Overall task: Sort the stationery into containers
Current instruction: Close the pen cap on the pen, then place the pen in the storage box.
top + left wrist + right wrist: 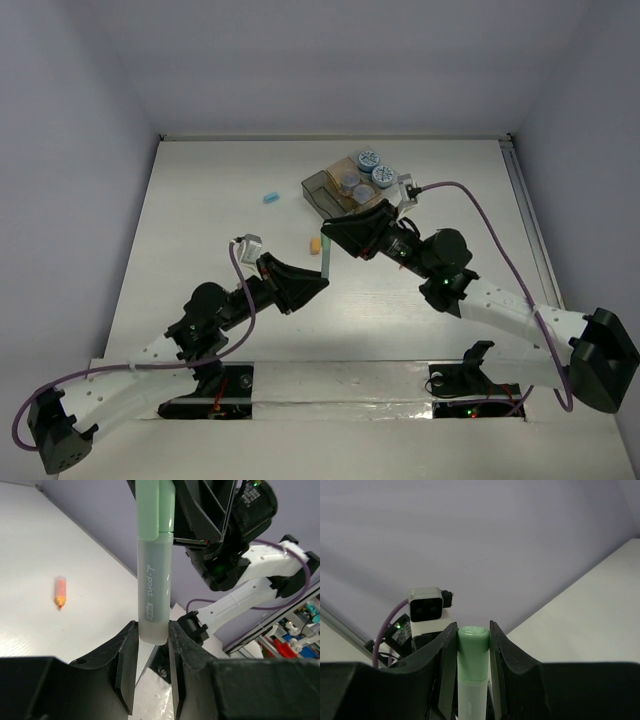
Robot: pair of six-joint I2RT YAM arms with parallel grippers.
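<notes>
A white worktop (200,200) was seen from above, with two black-and-white robot arms reaching in from its near edge. Towards the far side sat the containers (318,192), a small cluster of joined open boxes. The end of the cluster nearest the arms was dark grey and see-through. Two purplish-grey cylinders (345,181) stood in the middle part, and two blue-and-white rolls (368,158) in the far part.

Just on the near side of the containers, both arms met at one green highlighter (155,565). The left hand (152,632) pinched its frosted, clear barrel end between both fingers. The right hand (473,632) pinched the mint-green cap end in the same way. The pen was lifted off the worktop, stretched between the two hands.

The right hand and its wrist lay between the pen and the containers, covering the cluster's near corner in the overhead view. An orange stick (314,244) lay loose on the worktop just beside the pen, on the near left of the containers. A light blue stick (270,197) lay further to the left of the containers, apart from everything else. A purple cable (480,215) looped from the right wrist past the right side of the containers.
</notes>
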